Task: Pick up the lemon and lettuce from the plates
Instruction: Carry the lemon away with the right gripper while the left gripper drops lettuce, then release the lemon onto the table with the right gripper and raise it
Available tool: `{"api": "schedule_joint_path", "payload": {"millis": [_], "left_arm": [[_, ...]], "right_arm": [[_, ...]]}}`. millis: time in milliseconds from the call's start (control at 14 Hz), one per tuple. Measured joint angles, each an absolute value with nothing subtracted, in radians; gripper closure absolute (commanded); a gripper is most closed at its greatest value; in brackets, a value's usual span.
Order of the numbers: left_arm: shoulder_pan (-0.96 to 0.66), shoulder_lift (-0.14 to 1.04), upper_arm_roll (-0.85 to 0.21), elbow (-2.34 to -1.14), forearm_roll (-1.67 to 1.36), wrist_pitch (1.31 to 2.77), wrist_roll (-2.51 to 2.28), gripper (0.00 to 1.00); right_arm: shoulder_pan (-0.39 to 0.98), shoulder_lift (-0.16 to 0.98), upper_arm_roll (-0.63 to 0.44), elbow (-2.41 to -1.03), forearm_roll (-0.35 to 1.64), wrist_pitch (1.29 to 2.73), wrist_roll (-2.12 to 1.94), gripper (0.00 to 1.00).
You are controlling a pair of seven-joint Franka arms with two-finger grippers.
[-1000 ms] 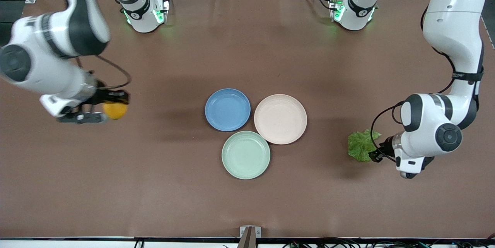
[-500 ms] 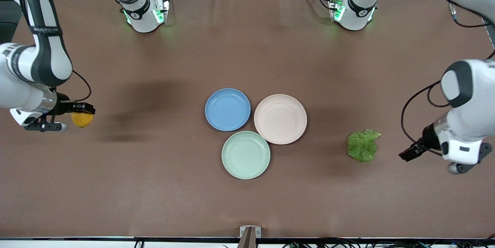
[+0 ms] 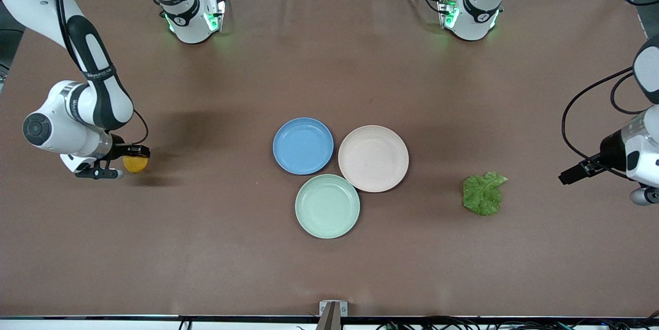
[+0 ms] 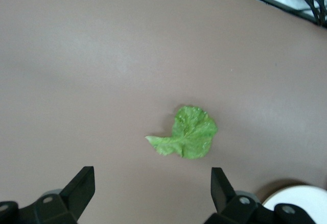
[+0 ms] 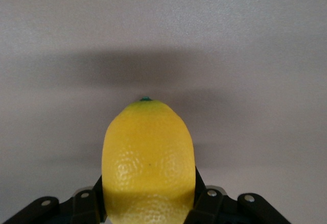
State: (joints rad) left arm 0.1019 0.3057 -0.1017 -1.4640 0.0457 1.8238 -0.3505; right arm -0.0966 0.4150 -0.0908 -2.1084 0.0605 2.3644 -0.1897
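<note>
Already the right claw (image 3: 135, 164) has come low at the right arm's end of the bench (image 3: 329, 268), its fingers clamped on the lemon (image 3: 135, 163), which has dropped close to the brown surface since a second ago. Whether the fruit touches down yet I cannot tell. The left claw (image 3: 570, 175) has pulled away toward the left arm's end, fingers spread and empty, leaving the lettuce (image 3: 483, 194) flat on the bench where it was let go. So both things are off the plates, and I'd judge only the lemon's release is left.

The blue plate (image 3: 303, 145) and the pink plate (image 3: 373, 158) sit bare mid-bench, touching a green plate (image 3: 327, 206) nearer the front camera. Nothing stands near the lemon, so nothing hinders setting it down.
</note>
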Motion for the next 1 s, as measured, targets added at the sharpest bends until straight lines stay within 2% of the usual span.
{"api": "schedule_joint_path", "payload": {"millis": [571, 643, 714, 786, 857, 1000], "left_arm": [[0.091, 0.281, -0.106, -1.405, 0.133, 1.667, -0.170, 0.00], [0.080, 0.281, -0.109, -1.399, 0.144, 1.656, -0.170, 0.00], [0.070, 0.281, -0.111, -1.394, 0.146, 1.650, -0.170, 0.00], [0.064, 0.280, -0.114, -1.391, 0.146, 1.649, -0.170, 0.00], [0.064, 0.278, -0.116, -1.388, 0.146, 1.648, -0.170, 0.00], [0.067, 0.265, -0.116, -1.385, 0.140, 1.648, -0.169, 0.00]], "right_arm": [[-0.085, 0.464, -0.081, -2.107, 0.061, 2.449, -0.189, 0.81], [-0.083, 0.464, -0.080, -2.106, 0.061, 2.450, -0.189, 0.75], [-0.080, 0.465, -0.080, -2.106, 0.061, 2.452, -0.188, 0.54], [-0.077, 0.465, -0.080, -2.106, 0.061, 2.452, -0.186, 0.11], [-0.074, 0.465, -0.080, -2.105, 0.061, 2.452, -0.185, 0.00], [-0.071, 0.463, -0.079, -2.102, 0.062, 2.443, -0.184, 0.00]]}}
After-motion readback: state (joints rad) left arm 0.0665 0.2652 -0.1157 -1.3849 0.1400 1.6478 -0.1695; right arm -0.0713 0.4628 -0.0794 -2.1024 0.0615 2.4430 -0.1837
